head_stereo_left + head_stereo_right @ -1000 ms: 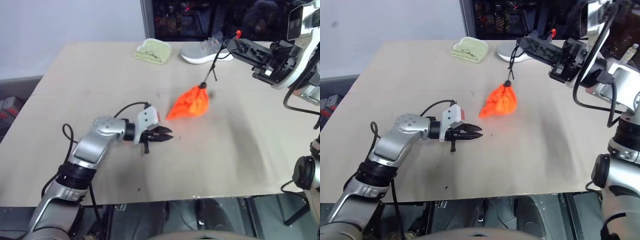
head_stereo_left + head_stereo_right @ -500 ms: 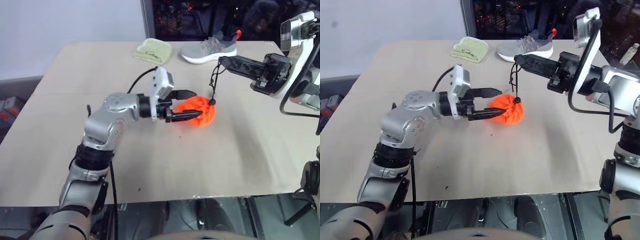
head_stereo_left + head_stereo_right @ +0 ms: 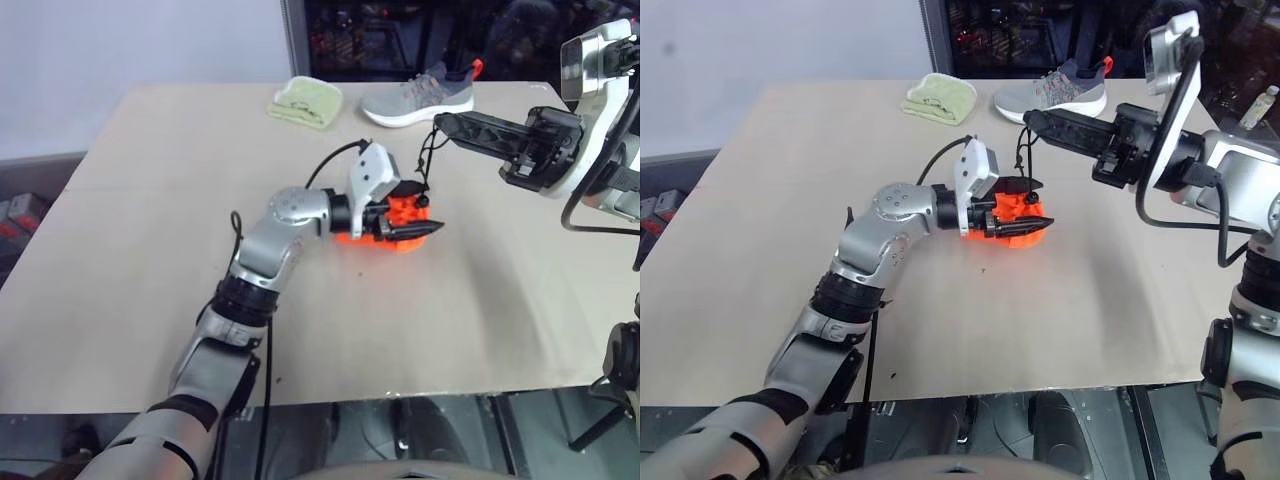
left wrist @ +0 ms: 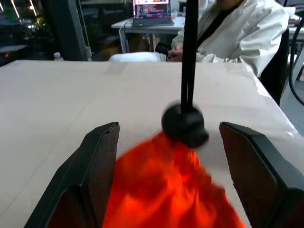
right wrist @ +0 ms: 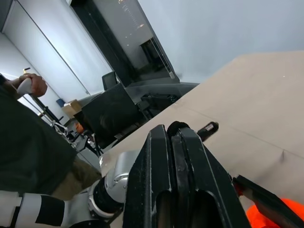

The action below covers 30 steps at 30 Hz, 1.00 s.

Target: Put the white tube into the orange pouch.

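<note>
Behind, a seated person faces the tan table.

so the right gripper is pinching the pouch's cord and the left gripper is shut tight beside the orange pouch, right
Not quite. The right gripper does pinch the dark cord, but the left gripper is open, not shut: the left wrist view shows its two fingers spread wide on either side of the orange pouch, with the cord's black bead between them.
</note>
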Each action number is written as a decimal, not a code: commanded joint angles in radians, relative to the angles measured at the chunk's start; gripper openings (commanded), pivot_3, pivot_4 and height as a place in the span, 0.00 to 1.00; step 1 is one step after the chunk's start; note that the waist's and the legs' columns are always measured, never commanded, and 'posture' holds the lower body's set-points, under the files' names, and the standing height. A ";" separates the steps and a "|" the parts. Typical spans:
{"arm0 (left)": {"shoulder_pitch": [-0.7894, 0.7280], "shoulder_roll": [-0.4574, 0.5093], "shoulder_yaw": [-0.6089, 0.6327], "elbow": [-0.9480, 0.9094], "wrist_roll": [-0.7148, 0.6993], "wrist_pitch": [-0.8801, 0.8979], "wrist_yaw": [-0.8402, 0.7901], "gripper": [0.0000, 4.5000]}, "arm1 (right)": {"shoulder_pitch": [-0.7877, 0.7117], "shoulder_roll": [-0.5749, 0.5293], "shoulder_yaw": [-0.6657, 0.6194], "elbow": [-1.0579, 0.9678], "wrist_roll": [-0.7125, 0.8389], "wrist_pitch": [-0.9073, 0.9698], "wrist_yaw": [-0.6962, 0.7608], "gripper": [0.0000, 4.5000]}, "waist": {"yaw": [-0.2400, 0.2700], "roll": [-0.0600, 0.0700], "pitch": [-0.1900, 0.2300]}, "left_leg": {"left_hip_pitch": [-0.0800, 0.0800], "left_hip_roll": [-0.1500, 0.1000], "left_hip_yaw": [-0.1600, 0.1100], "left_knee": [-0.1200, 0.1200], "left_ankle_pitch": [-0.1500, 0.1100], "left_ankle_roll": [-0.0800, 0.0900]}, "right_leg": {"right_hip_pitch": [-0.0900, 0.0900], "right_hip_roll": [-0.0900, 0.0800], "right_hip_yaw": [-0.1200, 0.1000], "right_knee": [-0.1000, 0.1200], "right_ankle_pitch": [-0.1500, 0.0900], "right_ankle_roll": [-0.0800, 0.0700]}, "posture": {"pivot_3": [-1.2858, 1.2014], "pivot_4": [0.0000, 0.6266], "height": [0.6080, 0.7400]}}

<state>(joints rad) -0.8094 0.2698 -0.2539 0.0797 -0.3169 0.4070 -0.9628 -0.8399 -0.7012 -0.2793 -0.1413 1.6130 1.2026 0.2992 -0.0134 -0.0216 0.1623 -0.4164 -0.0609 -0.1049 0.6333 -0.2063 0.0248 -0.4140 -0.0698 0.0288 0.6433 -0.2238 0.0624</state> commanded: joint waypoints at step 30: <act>0.052 0.038 0.024 -0.108 -0.008 0.040 -0.004 0.28 | 0.003 -0.022 -0.003 -0.022 -0.016 -0.039 0.021 0.00 | 0.000 0.000 0.000 | 0.000 0.000 0.000 0.000 0.000 0.000 | 0.000 0.000 0.000 0.000 0.000 0.000 | 0.52 0.24 1.00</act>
<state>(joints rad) -0.7601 0.3024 -0.2339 0.0117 -0.3188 0.4502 -0.9634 -0.8314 -0.7083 -0.2518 -0.1425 1.5796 1.1928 0.3191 -0.0132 -0.0216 0.1623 -0.4164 -0.0610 -0.1050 0.6334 -0.2064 0.0249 -0.4140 -0.0696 0.0288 0.6434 -0.2238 0.0624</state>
